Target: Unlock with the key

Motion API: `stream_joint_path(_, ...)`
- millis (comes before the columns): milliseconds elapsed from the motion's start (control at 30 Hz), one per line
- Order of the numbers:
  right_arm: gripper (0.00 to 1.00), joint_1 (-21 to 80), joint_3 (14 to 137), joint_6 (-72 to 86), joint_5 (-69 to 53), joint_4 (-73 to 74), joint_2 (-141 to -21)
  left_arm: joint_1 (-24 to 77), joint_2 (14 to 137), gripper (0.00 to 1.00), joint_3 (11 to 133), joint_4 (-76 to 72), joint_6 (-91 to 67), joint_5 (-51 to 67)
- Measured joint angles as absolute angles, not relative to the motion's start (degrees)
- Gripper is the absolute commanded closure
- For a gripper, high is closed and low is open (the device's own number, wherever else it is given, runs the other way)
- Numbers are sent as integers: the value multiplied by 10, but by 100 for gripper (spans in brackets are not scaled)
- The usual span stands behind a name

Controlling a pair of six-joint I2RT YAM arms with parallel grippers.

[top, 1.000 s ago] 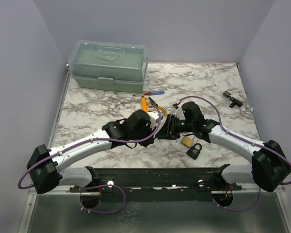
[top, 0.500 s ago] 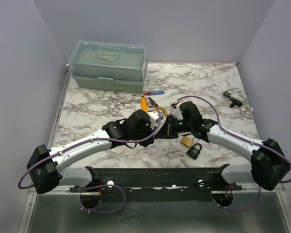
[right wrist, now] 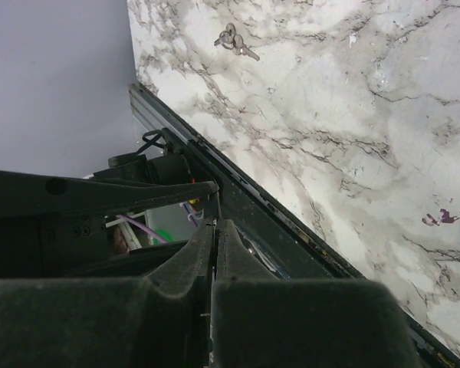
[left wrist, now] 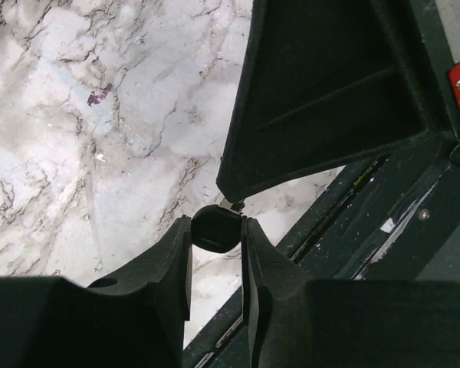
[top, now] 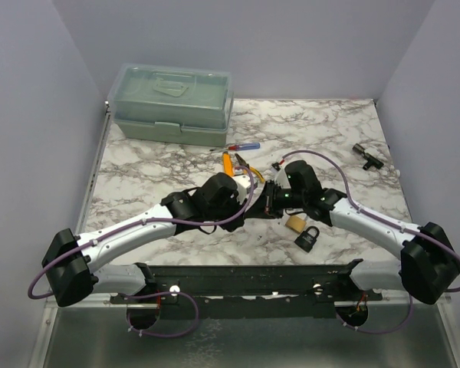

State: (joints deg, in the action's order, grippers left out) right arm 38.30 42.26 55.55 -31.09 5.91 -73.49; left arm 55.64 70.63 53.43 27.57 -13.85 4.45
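Above the marble table my two grippers meet tip to tip in the top external view. My left gripper (left wrist: pixel 216 224) is shut on the key (left wrist: pixel 215 230), with its round black head pinched between both pads. The key's short metal blade runs into the tip of my right gripper (right wrist: pixel 215 225), whose jaws are pressed together on it. From above, the left gripper (top: pixel 239 221) and the right gripper (top: pixel 267 201) hide the key. A brass padlock (top: pixel 295 223) and a black padlock (top: pixel 307 238) lie on the table just beside the right arm, untouched.
A green lidded box (top: pixel 172 103) stands at the back left. A red-and-blue screwdriver (top: pixel 241 147) and an orange tool (top: pixel 227 162) lie behind the grippers. A small black part (top: pixel 366 156) sits far right. A loose key ring (right wrist: pixel 234 38) lies on the marble. A black rail (top: pixel 253 280) crosses the near edge.
My right gripper has shut on the key's blade. Both arms have barely moved, and the left gripper still holds the key head.
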Motion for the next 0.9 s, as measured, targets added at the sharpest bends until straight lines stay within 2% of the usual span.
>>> stream_joint_path(100,100,383,423,556,-307,62,-727,556,703,54,534,274,-138,42)
stream_joint_path(233,100,383,422,559,-295,62,-710,557,692,49,530,274,-139,37)
stream_joint_path(300,100,383,422,559,-288,63,-697,557,683,43,528,274,-139,34)
stream_joint_path(333,100,383,421,559,-284,63,-689,556,673,33,526,274,-139,34)
stream_joint_path(400,100,383,419,559,-277,63,-677,557,652,3,524,274,-142,32)
stream_joint_path(733,100,383,385,566,-246,54,-582,555,462,1,497,228,-260,-27)
stream_joint_path(900,100,383,360,574,-240,26,-524,550,430,1,495,226,-350,-65)
